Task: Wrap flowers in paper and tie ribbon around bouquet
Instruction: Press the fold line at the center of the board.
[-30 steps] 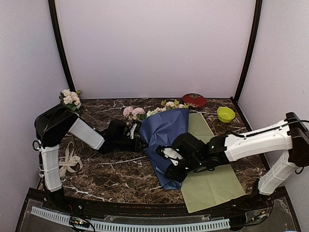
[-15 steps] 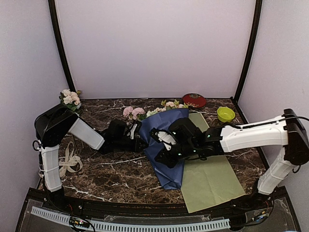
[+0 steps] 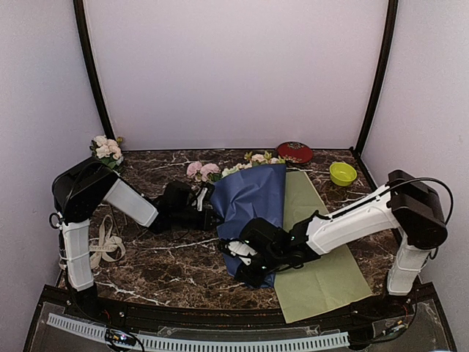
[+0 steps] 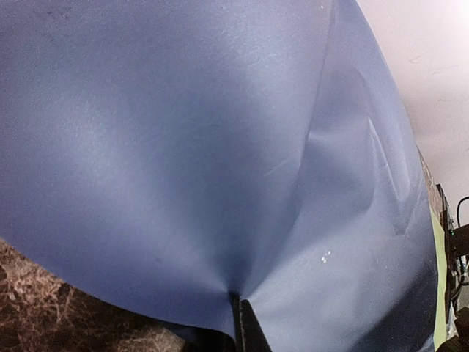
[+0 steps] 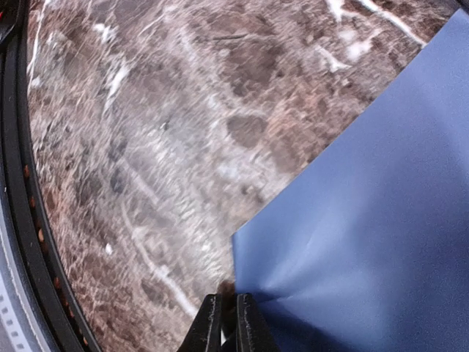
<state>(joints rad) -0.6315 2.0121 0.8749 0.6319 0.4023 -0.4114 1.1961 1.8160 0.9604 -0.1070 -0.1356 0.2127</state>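
The paper (image 3: 253, 209), dark blue, lies in the middle of the table; it fills the left wrist view as paper (image 4: 220, 147). My left gripper (image 3: 212, 215) is shut on its left edge, and creases run into the gripper (image 4: 240, 317). My right gripper (image 3: 238, 258) is at the paper's near-left corner. In its wrist view the gripper (image 5: 228, 308) is pinched narrow on that corner of the paper (image 5: 366, 220), which puckers at the tips. The flowers (image 3: 203, 171), pink and cream, stick out behind the paper's far edge. The ribbon (image 3: 107, 245) lies loose at the left.
A yellow-green sheet (image 3: 322, 268) lies under and to the right of the blue paper. A red dish (image 3: 294, 152) and a green bowl (image 3: 342, 173) stand at the back right. Another small bunch of blooms (image 3: 107, 149) sits at the back left corner.
My right gripper has swung from over the paper's middle down to its near-left corner and its jaws have narrowed onto it. The left arm has stayed still.
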